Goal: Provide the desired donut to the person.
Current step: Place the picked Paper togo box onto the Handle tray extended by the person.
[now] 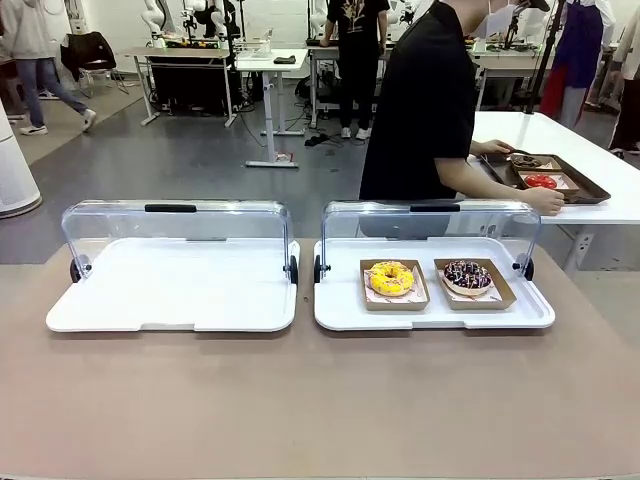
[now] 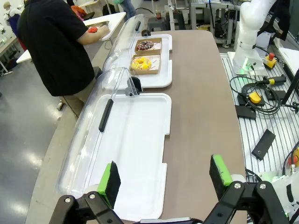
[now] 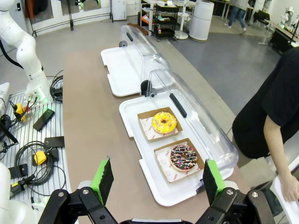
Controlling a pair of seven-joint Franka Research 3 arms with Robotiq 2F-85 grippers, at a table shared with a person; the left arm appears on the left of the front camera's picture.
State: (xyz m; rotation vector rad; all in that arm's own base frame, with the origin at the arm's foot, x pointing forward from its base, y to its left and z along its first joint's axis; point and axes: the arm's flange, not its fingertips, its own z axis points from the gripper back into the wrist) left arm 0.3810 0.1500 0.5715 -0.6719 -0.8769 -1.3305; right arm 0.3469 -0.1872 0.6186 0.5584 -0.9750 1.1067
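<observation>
A yellow-glazed donut [image 1: 391, 278] [image 2: 141, 63] [image 3: 164, 122] and a chocolate sprinkled donut [image 1: 467, 276] [image 2: 145, 45] [image 3: 183, 157] each lie in a brown paper tray on the right white display tray [image 1: 340, 300]. The person [image 1: 425, 110] [image 2: 49, 44] [image 3: 271, 107] in black stands at the far side, turned to a side table, hands on a brown tray [image 1: 590, 190] with a red donut [image 1: 540, 181]. My left gripper [image 2: 163, 179] is open above the near table edge by the empty left tray. My right gripper [image 3: 156, 179] is open, high up beyond the right end of the right tray.
The left white display tray [image 1: 170, 290] [image 2: 135, 140] is empty. Both clear lids [image 1: 175, 235] [image 1: 430, 235] stand raised along the far edges of the trays. Bare brown tabletop [image 1: 320, 400] stretches across the front. Cables and boxes lie beside the arm bases.
</observation>
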